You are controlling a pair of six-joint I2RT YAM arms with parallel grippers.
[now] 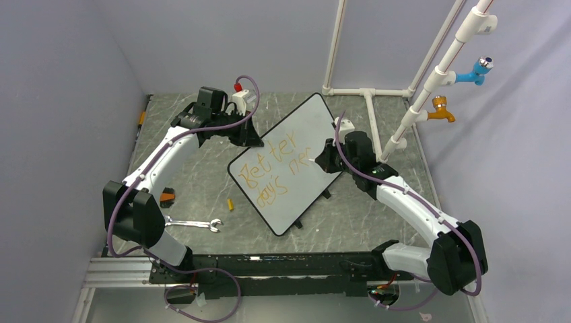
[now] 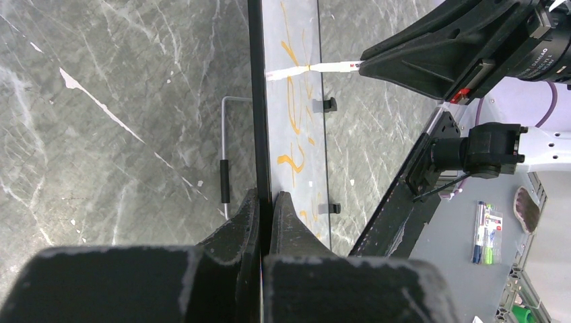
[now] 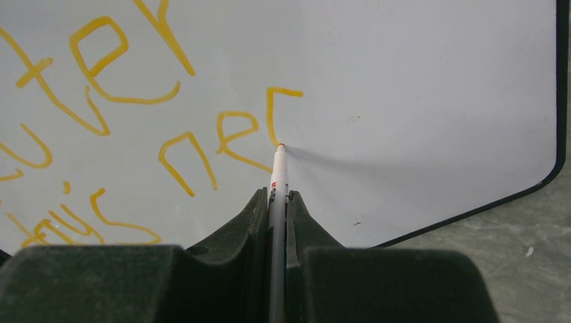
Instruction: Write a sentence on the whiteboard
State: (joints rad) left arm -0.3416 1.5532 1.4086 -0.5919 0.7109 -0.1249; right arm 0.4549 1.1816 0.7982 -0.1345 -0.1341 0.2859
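The whiteboard (image 1: 303, 138) lies tilted on the table, white with a thin black frame. The sentence (image 1: 276, 171) is in orange: "Better" over "days", then "ne" and a fresh partial letter (image 3: 275, 114). My left gripper (image 1: 250, 138) is shut on the whiteboard's far-left edge (image 2: 259, 134). My right gripper (image 1: 330, 160) is shut on a white marker (image 3: 277, 185), whose tip touches the board at the foot of the newest stroke. The marker also shows in the left wrist view (image 2: 333, 67).
A small orange cap (image 1: 230, 204) and a silver wrench (image 1: 192, 224) lie on the grey marble table left of the board. White pipe framing (image 1: 377, 91) with blue and orange taps stands at the back right. Two black clips (image 2: 326, 104) sit on the board's near edge.
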